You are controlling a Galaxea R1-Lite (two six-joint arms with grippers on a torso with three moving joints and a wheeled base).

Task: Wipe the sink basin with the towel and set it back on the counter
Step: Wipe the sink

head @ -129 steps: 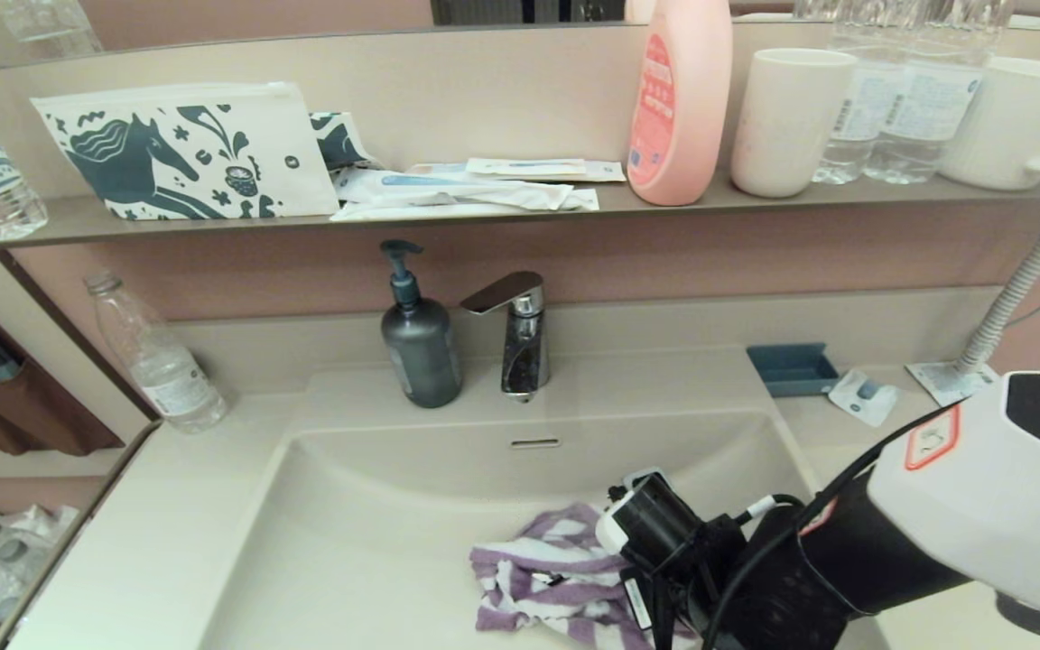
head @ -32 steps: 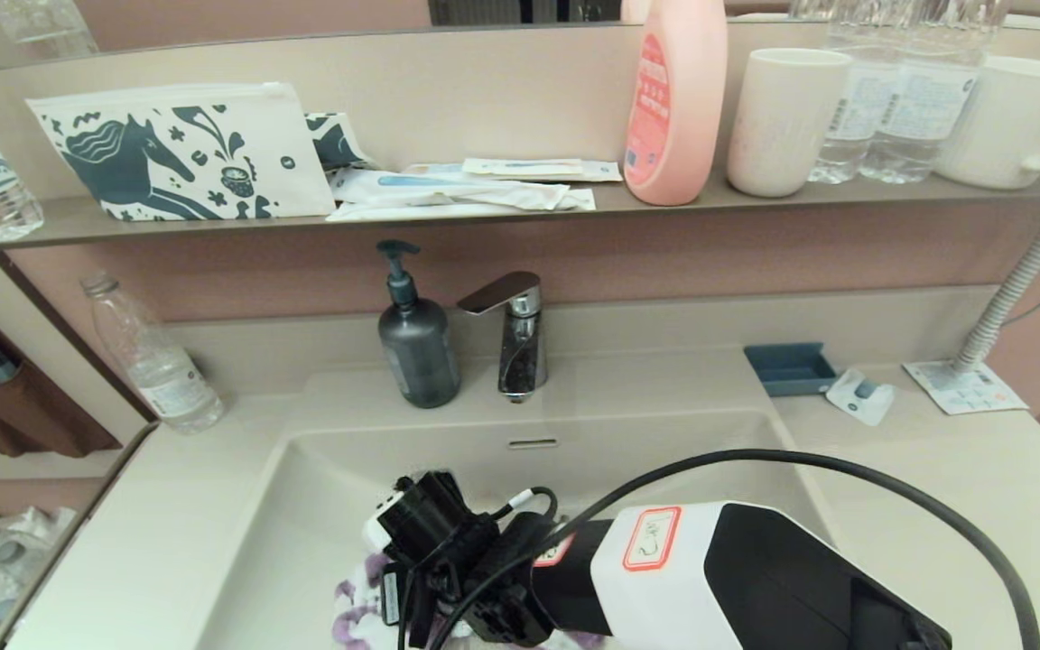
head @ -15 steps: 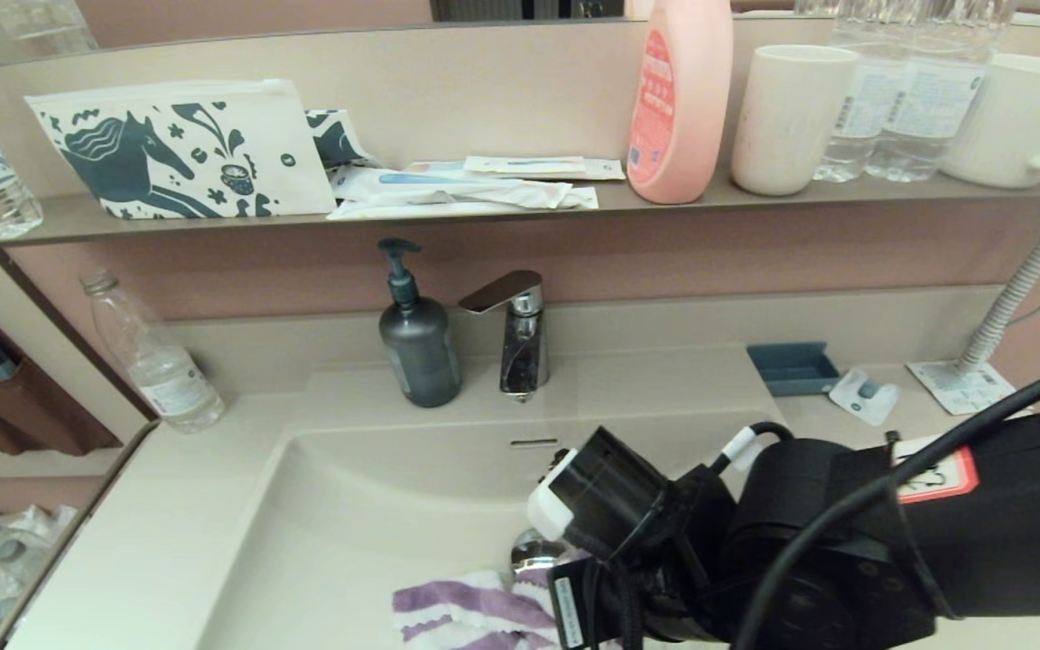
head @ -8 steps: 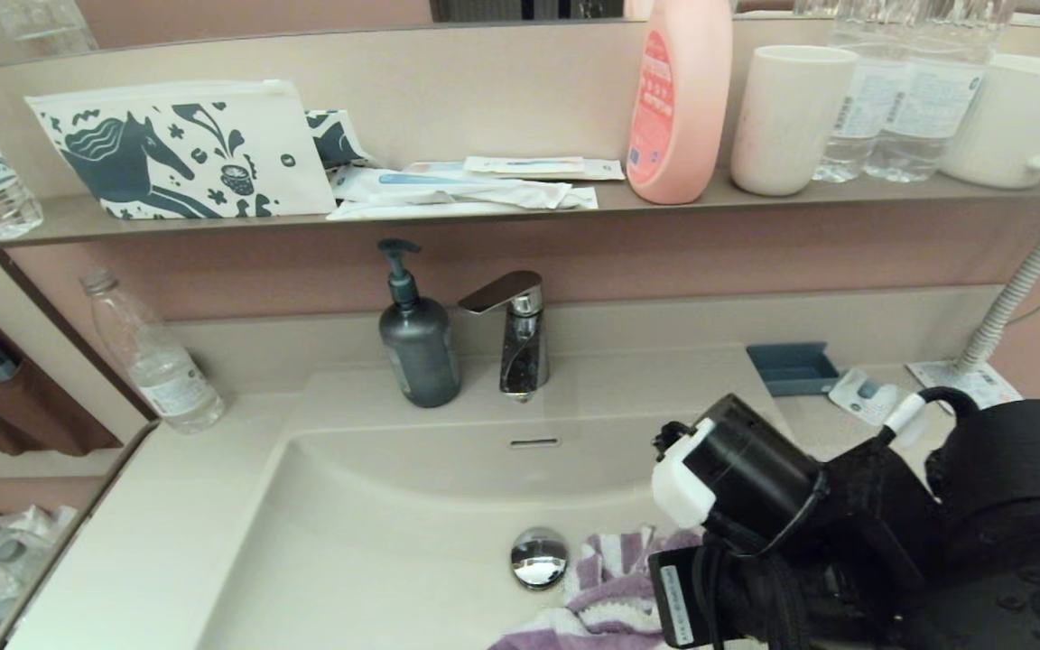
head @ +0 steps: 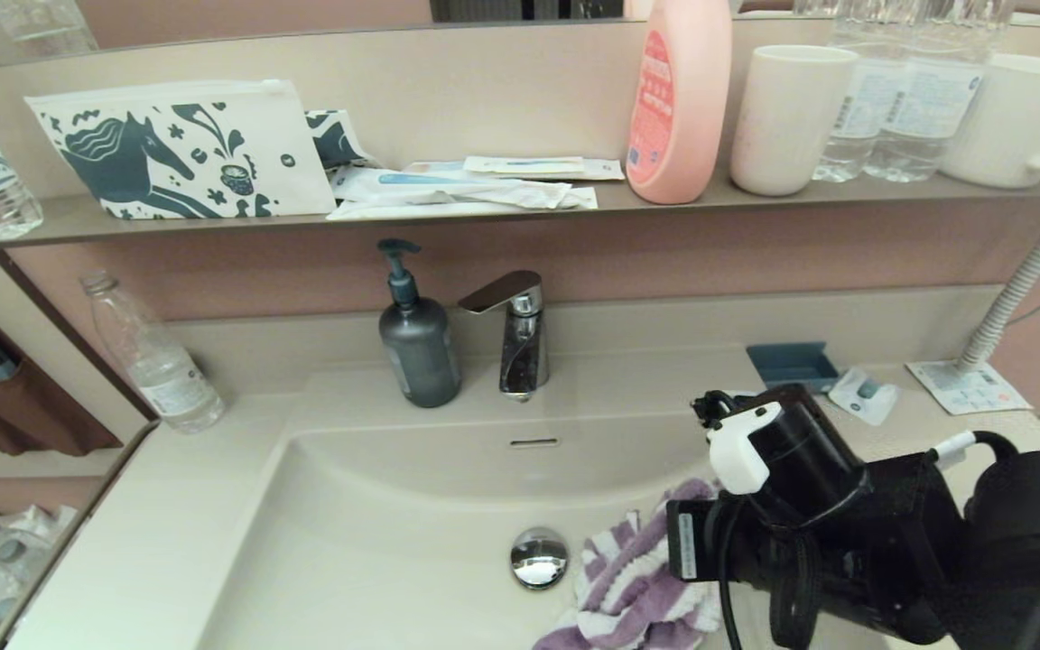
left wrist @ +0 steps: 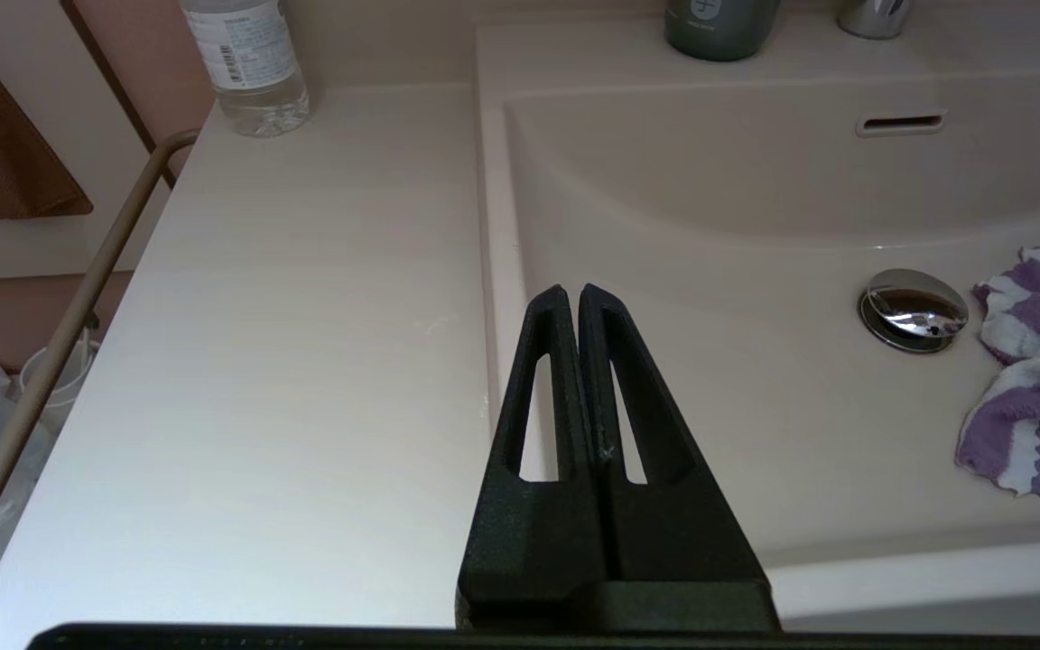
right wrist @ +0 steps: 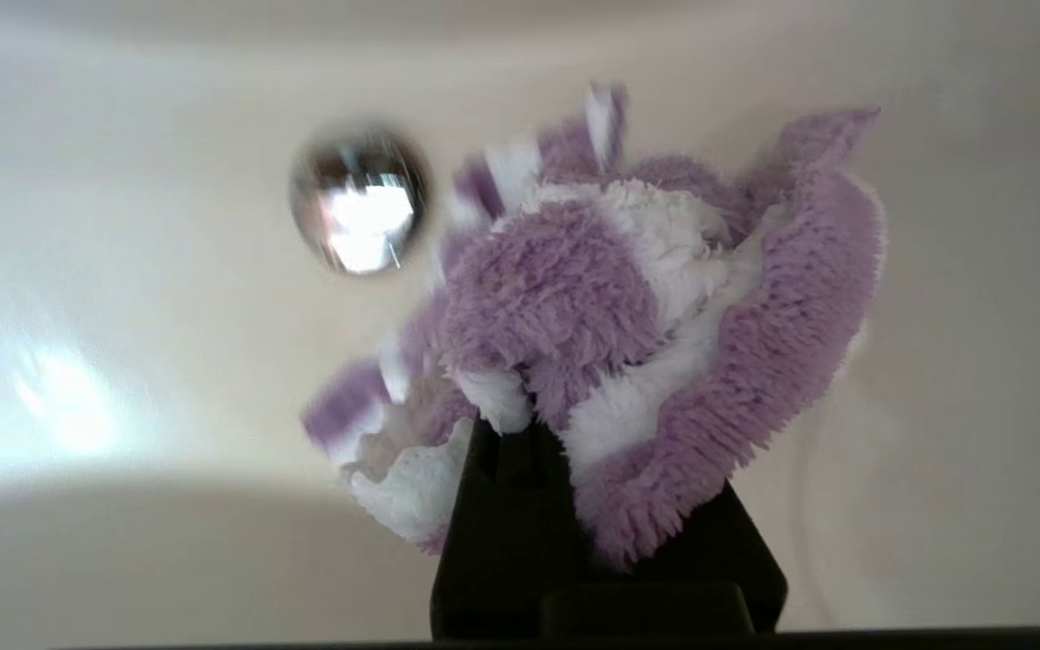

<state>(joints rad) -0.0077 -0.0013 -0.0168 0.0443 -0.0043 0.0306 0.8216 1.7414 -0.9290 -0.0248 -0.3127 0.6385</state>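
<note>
The purple and white striped towel (head: 626, 587) hangs bunched at the right side of the cream sink basin (head: 394, 542), just right of the chrome drain plug (head: 539, 557). My right gripper (right wrist: 529, 424) is shut on the towel (right wrist: 637, 298), its fingertips buried in the cloth, with the drain plug (right wrist: 359, 199) beyond. In the head view the black wrist covers the gripper. My left gripper (left wrist: 571, 293) is shut and holds nothing, hovering over the basin's left rim beside the counter (left wrist: 285, 361); the towel (left wrist: 1039, 397) shows far off to its side.
A grey soap pump (head: 418, 338) and chrome faucet (head: 517, 329) stand behind the basin. A clear bottle (head: 155, 357) sits on the left counter. A blue dish (head: 791, 366) and small packet (head: 863, 397) lie on the right counter. The shelf (head: 484, 212) above holds a horse-print pouch, bottles and cups.
My right arm has swept the towel from the basin's left across to the right past the drain, and it now sits higher toward the right wall of the basin.
</note>
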